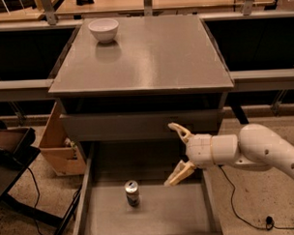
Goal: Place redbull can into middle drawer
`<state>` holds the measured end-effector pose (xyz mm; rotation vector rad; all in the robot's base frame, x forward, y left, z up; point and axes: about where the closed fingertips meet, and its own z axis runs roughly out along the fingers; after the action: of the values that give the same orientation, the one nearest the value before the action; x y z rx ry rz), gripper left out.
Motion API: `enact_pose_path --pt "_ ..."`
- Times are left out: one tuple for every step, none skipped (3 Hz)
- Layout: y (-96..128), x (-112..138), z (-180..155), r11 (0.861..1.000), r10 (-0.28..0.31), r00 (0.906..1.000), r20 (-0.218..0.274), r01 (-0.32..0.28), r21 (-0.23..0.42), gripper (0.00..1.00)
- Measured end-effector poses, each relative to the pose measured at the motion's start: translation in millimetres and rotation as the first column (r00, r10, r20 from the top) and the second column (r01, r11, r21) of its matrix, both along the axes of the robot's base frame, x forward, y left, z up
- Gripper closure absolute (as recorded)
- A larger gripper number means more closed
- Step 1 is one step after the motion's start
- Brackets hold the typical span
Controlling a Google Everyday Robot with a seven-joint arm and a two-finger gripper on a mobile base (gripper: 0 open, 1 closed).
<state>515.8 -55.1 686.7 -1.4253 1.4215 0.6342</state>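
In the camera view, the tool point(175, 153), a pair of pale beige fingers on a white jointed arm point(264, 149), hangs over the right rear part of the wide, shallow grey metal middle drawer point(160, 213), which stands pulled out of the cabinet. The fingers are spread wide, one pointing up toward the cabinet front and the other slanting down toward the drawer floor, with nothing between them.

The slim silver-and-blue redbull can point(132, 193) stands upright on the drawer floor, below and to the left of the tool and clear of both fingers. I judge the wide spread to be that of a tool with nothing to hold, and the can's upright stance on the flat floor suggests the placing is done. What seems left is to lift the arm clear without brushing the can, which looks tall and narrow enough to tip at a nudge.

As for containers, the middle drawer holds the can and nothing else that I can see. The plain grey front panel point(137, 124) of another drawer, closed, sits just behind the tool's upper finger. Well above and to the left of the tool, a small round white bowl point(104, 30) rests on the flat grey counter point(150, 61); nothing shows inside it. Far to the tool's left, beside the cabinet, an open brown cardboard box point(58, 146) holds small items too dim to name.
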Motion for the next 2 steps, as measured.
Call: enact_pose_path --pt "-36.8 7.0 38.5 0.992 -0.003 0.9992 0.04 0.008 -0.128 0.0" --pt "-67.1 13.2 68.6 0.945 -0.003 0.9983 0.058 0.022 -0.327 0.0"
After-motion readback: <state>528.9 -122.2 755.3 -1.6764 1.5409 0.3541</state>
